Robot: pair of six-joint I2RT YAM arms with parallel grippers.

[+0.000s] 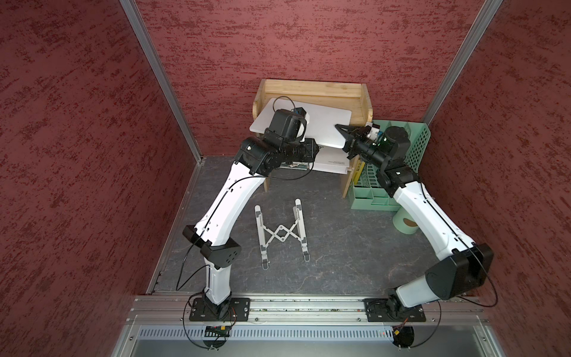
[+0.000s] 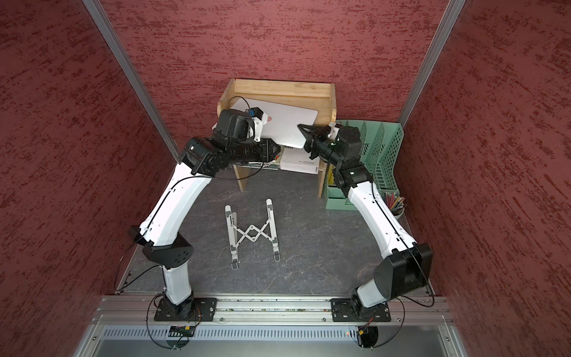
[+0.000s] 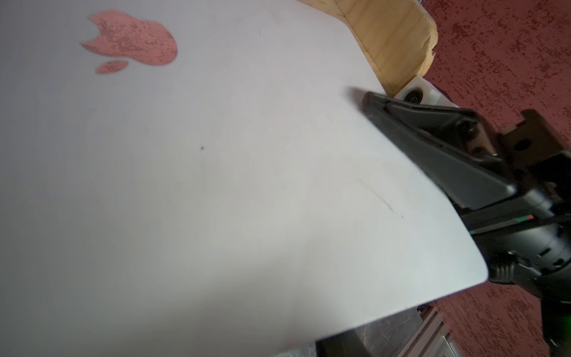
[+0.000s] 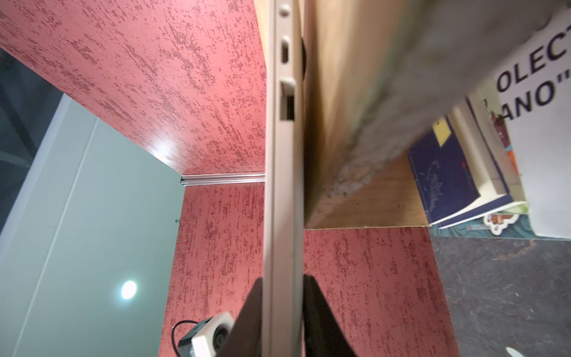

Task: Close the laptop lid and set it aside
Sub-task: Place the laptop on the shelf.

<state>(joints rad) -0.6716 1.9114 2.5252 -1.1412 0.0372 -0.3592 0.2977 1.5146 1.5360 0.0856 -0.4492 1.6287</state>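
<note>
And here we are at the back of the tabletop (image 1: 340,247), where the laptop (image 1: 321,123) lies shut on top of the wooden shelf (image 1: 312,88). It sits askew, and its near edge and right corner hang out past the shelf's front. The laptop lid (image 3: 247,185) is down flat on the base, apple logo (image 3: 133,40) facing up, with only a thin seam along the side in the right wrist view. The right gripper (image 4: 282,284) comes in from the right-hand edge with its fingers (image 3: 401,117) set either side of the laptop, one lying on the lid and one underneath. They sit close against the metal, though whether they are squeezing it I cannot tell. The left gripper (image 2: 276,149) is tucked in at the near edge, just under the overhang. The lid covers much of its fingers in the left wrist view, but they are partly closed. Under the shelf sits a white book (image 4: 543,123) with black lettering, and a blue book (image 4: 448,179) beside it. Out in the middle of the tabletop, well apart from the laptop, the white folding stand (image 1: 281,231) lies flat. To the right of the shelf stands a green organiser (image 1: 417,145), and near it a cup of pencils (image 2: 395,204).
</note>
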